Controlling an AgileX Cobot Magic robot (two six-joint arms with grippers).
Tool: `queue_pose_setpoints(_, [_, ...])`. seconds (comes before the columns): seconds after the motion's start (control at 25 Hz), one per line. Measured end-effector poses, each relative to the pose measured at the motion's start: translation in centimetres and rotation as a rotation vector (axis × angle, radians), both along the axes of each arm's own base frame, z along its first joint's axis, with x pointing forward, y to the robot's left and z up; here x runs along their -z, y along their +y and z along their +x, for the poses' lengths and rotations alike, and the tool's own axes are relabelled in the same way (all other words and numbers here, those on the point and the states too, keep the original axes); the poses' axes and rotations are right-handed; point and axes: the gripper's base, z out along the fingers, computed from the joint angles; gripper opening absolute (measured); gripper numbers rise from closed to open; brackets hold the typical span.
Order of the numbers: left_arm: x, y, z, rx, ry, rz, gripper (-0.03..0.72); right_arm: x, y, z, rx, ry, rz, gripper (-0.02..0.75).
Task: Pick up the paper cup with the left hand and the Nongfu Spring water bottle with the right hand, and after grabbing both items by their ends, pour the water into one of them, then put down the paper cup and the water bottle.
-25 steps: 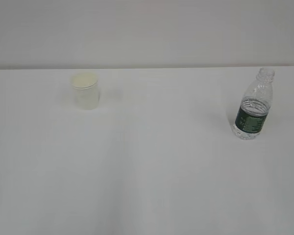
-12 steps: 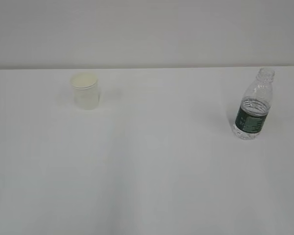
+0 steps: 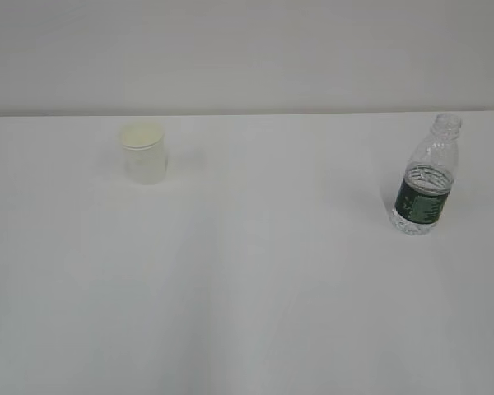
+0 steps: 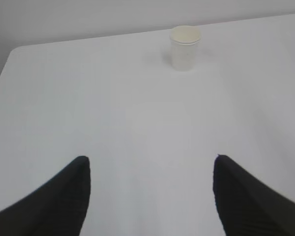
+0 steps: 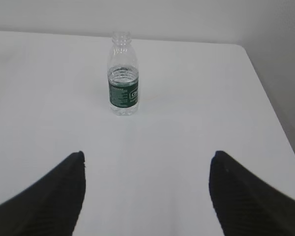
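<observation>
1. Exterior view, taken at a downward slant, showed a plain white surface (image 3: 247, 288) with no arm in sight. Only two things stood on it, well apart.
2. On the left, toward the back, stood the paper cup (image 3: 144, 153), upright with its mouth up and its cream inside showing. Nothing touched it.
3. On the right stood the Nongfu Spring water bottle (image 3: 426, 176), upright and uncapped, its dark green label around the lower middle. The water (image 3: 429, 178) was barely visible; its level seemed to sit just above the label, though I could not be sure.
4. Left wrist view looked past the left hand (image 4: 150, 196), whose two black fingers (image 4: 64, 196) stood wide apart with nothing between them. The cup (image 4: 185, 47) stood far ahead, a little right of the hand's centre line.
5. Right wrist view showed the right hand (image 5: 146, 194) likewise spread open and empty. The bottle (image 5: 123, 74) stood well ahead, slightly left of centre.
6. My reading: each item stood on the side of the hand meant to take it, so neither arm would need to cross over. Both hands looked ready to approach, and no part of the task had yet been carried out.
</observation>
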Motion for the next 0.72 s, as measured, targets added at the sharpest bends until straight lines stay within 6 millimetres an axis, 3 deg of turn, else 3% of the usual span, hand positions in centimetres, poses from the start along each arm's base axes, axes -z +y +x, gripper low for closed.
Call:
queue_pose_setpoints(0.36, [-0.6,-0.1,1.5,-0.002,-0.002,-0.004,0.55,-0.4,0.1,0.2,-0.006,-0.044,0.002,0.587])
queue_pose_setpoints(0.72, [-1.5,-0.1,4.1,-0.009,-0.01,-0.008,0.54,-1.5,0.3,3.3,-0.022,-0.035,0.001,0.587])
